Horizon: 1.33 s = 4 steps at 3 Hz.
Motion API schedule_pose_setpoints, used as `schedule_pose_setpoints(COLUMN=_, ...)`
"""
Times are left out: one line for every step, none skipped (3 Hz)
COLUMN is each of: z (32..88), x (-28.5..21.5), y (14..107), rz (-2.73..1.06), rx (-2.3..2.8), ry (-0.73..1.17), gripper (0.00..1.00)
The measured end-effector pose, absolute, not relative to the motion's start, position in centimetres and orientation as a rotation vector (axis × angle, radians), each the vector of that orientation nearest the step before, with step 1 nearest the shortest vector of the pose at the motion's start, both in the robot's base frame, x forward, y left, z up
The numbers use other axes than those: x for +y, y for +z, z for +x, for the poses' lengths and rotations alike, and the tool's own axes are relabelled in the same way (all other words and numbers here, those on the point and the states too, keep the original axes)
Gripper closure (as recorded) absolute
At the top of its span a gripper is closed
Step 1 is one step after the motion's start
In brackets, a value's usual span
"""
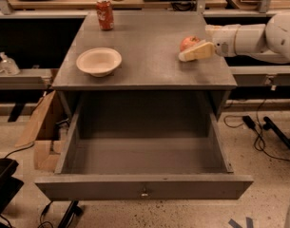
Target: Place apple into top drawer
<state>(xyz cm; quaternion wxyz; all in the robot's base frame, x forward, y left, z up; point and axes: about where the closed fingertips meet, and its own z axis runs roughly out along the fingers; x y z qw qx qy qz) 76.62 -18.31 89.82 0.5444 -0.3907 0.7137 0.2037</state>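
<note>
Lying just behind hand: apple

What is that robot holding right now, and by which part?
It cannot be told. The gripper lies against the near side of the apple, which sits on the cabinet top; no actual hold is visible.

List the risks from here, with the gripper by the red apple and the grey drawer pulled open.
1. The gripper is close in front of the round red apple, partly hiding it; a nudge could roll it along the grey cabinet top or off its right edge.
2. The open grey top drawer lies lower and nearer the camera; a loose hold could drop the apple outside it.
</note>
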Motion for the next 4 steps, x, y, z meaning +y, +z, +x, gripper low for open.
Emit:
schedule_pose_setpoints(z=78.3, x=-16.6, y=88.4, rz=-0.937, rx=1.678, ry=0.514, gripper=0.00)
schedule_pose_setpoints(z=80.1, x=-15.7, y=86.3, rz=-0.938, rx=1.696, ry=0.517, gripper=0.14)
schedule_pose_setpoints(z=81.2, x=-15.9, y=85.5, rz=-0.936, rx=1.712, ry=0.501, gripper=0.37)
schedule_pose_setpoints(z=81.9, x=-16.4, y=85.2, rz=-0.920, rx=1.724, ry=0.492, gripper=0.60)
